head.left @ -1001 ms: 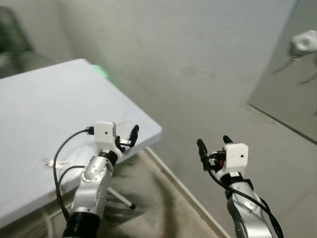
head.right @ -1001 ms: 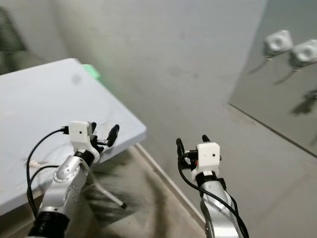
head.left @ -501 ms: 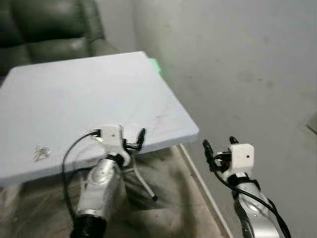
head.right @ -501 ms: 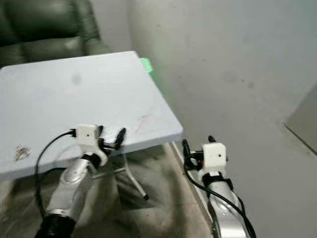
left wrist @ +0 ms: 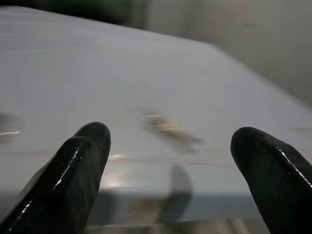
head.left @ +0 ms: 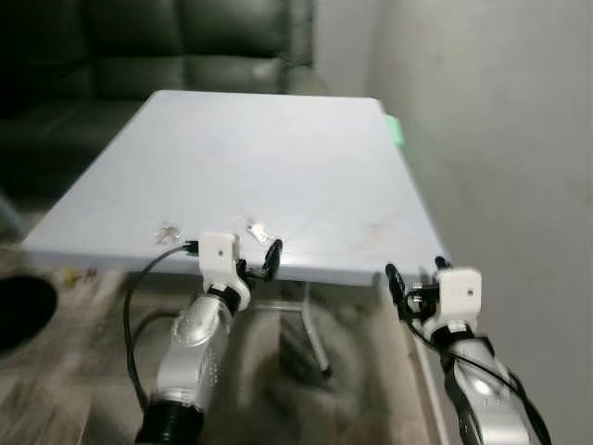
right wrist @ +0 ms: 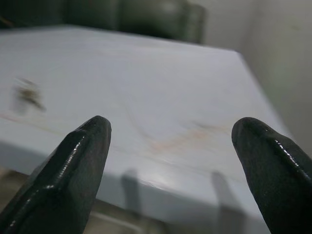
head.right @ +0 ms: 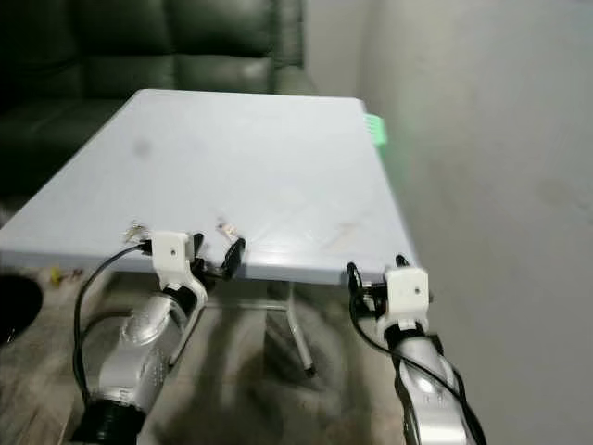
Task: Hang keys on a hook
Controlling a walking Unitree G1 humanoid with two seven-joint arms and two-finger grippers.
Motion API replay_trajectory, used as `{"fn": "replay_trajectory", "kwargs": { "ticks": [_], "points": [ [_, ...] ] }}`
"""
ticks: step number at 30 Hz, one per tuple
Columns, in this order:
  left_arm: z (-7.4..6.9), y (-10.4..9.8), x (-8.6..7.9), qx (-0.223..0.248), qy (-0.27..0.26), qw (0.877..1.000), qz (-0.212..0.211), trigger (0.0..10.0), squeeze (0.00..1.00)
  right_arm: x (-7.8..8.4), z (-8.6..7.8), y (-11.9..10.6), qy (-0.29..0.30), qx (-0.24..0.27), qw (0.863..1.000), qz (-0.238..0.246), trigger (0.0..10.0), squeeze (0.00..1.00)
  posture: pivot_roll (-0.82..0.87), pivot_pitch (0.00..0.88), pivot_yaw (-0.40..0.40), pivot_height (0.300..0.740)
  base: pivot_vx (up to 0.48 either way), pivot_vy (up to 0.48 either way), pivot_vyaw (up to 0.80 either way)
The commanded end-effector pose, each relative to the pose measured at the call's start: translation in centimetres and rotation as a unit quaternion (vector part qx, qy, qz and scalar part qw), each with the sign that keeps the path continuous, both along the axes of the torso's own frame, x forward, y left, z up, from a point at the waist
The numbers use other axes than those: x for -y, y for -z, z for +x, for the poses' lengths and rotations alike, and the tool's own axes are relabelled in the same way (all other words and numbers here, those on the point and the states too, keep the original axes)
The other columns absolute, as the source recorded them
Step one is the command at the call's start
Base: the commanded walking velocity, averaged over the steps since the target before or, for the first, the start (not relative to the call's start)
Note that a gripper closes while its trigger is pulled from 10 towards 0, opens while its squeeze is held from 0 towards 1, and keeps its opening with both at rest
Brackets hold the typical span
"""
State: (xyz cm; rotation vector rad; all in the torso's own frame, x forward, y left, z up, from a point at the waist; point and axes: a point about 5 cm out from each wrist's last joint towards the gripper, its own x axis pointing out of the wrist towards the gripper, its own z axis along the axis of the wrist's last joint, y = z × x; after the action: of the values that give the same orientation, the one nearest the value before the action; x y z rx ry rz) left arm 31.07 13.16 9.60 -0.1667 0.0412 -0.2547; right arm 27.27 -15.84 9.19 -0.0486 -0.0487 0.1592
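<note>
Keys [head.left: 257, 227] lie flat on the white bench [head.left: 278, 158], close to its near edge, with a second small metallic item [head.left: 168, 231] beside them, farther from the wall [head.left: 500, 139]; blur hides whether that item is another key. Left hand [head.left: 262, 266] hovers just short of the bench's near edge, directly in front of the keys, its two black fingers [left wrist: 73, 170] spread apart and holding nothing. Right hand [head.left: 415, 280] hangs off the bench's near corner by the wall, its fingers [right wrist: 73, 165] likewise parted and empty. Dark sofa [head.left: 157, 37] stands beyond the bench's far edge, and a small green object [head.left: 396, 130] sits at the far corner next to the wall. No hook can be made out. Judged from this arrangement, the task is under way: the keys are not yet grasped, and picking them up, carrying them to a hook and hanging them all remain.
</note>
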Motion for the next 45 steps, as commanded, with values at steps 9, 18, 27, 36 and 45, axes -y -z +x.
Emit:
{"fn": "replay_trajectory", "kwargs": {
  "ticks": [9,18,27,36,45],
  "points": [
    [0.25,-0.47,1.16,0.002,0.006,1.000,-0.024,10.0,0.00,0.95,-0.21,-0.15,0.012,0.000,1.000,0.009,10.0,0.00,0.04,0.000,-0.054,0.740,0.000,0.000,0.09],
    [0.30,-0.51,1.14,-0.002,0.002,1.000,-0.031,10.0,0.00,0.82,-0.38,-0.15,0.015,0.000,1.000,0.017,10.0,0.00,0.04,0.000,-0.050,0.740,0.000,0.153,0.00],
    [0.40,-0.63,0.98,-0.001,0.001,0.999,-0.035,10.0,0.00,0.75,-0.44,-0.16,0.016,0.001,1.000,0.022,10.0,0.00,0.04,0.000,-0.047,0.740,0.000,0.331,0.00],
    [0.44,-0.77,1.00,0.002,0.000,0.999,-0.038,10.0,0.00,0.70,-0.43,-0.19,0.015,0.000,1.000,0.024,10.0,0.00,0.04,0.000,-0.051,0.740,0.000,0.480,0.00],
    [0.52,-0.78,1.03,0.000,-0.002,0.999,-0.044,10.0,0.00,0.66,-0.42,-0.29,0.014,0.001,1.000,0.024,10.0,0.00,0.04,0.000,-0.053,0.740,0.000,0.408,0.00]
  ]
}}
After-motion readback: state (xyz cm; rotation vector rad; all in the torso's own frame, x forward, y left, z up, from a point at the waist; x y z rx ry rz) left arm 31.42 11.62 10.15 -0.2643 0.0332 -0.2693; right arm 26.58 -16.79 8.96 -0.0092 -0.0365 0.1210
